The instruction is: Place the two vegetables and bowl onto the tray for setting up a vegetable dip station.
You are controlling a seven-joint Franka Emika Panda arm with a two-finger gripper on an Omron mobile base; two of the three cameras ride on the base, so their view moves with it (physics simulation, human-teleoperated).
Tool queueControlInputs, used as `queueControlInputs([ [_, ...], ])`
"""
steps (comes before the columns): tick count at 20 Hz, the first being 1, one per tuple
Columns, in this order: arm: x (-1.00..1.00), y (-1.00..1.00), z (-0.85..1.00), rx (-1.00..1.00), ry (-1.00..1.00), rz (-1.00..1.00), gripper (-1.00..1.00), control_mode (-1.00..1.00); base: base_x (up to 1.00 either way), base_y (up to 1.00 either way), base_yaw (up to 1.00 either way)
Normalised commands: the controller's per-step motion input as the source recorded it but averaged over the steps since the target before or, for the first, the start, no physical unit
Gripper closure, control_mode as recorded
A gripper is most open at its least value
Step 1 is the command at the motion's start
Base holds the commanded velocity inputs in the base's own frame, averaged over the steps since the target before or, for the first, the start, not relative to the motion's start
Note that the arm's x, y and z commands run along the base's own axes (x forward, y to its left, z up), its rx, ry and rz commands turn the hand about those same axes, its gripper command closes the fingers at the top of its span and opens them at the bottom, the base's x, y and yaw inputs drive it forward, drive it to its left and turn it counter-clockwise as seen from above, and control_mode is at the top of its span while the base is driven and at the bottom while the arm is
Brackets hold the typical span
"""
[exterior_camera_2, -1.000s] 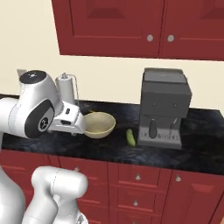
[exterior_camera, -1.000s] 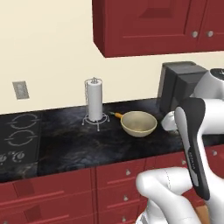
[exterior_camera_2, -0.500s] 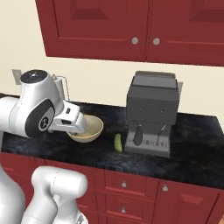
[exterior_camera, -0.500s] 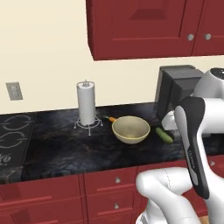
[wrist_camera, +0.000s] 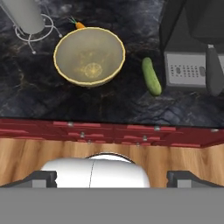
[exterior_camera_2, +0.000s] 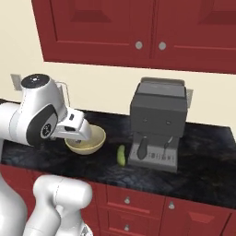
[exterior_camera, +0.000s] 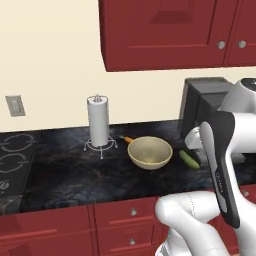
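My base had driven rightward — the round cream bowl [wrist_camera: 89, 55] sat mid-counter, orange carrot [wrist_camera: 79, 25] behind, green cucumber [wrist_camera: 151, 75] just right. Gripper [wrist_camera: 112, 177] spread wide, empty, hanging off the black counter [wrist_camera: 52, 100] edge.

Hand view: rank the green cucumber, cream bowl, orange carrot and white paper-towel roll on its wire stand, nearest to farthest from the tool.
From the tool:
1. Green cucumber, to the right, and round cream bowl, left of centre: too close to call.
2. Slim orange carrot, just behind the bowl's far rim.
3. White paper-towel roll, far left corner.
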Motion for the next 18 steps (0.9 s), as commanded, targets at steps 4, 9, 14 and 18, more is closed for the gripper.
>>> queueControlInputs([
  [4, 0.00, 0.00, 0.00, 0.00, 0.00, 0.00, -1.00, 1.00, 0.41, -0.21, 0.01],
  [9, 0.00, 0.00, 0.00, 0.00, 0.00, 0.00, -1.00, 1.00, 0.41, -0.22, 0.00],
  [14, 0.00, 0.00, 0.00, 0.00, 0.00, 0.00, -1.00, 1.00, 0.42, -0.20, 0.00],
  [18, 0.00, 0.00, 0.00, 0.00, 0.00, 0.00, -1.00, 1.00, 0.46, -0.03, -0.10],
])
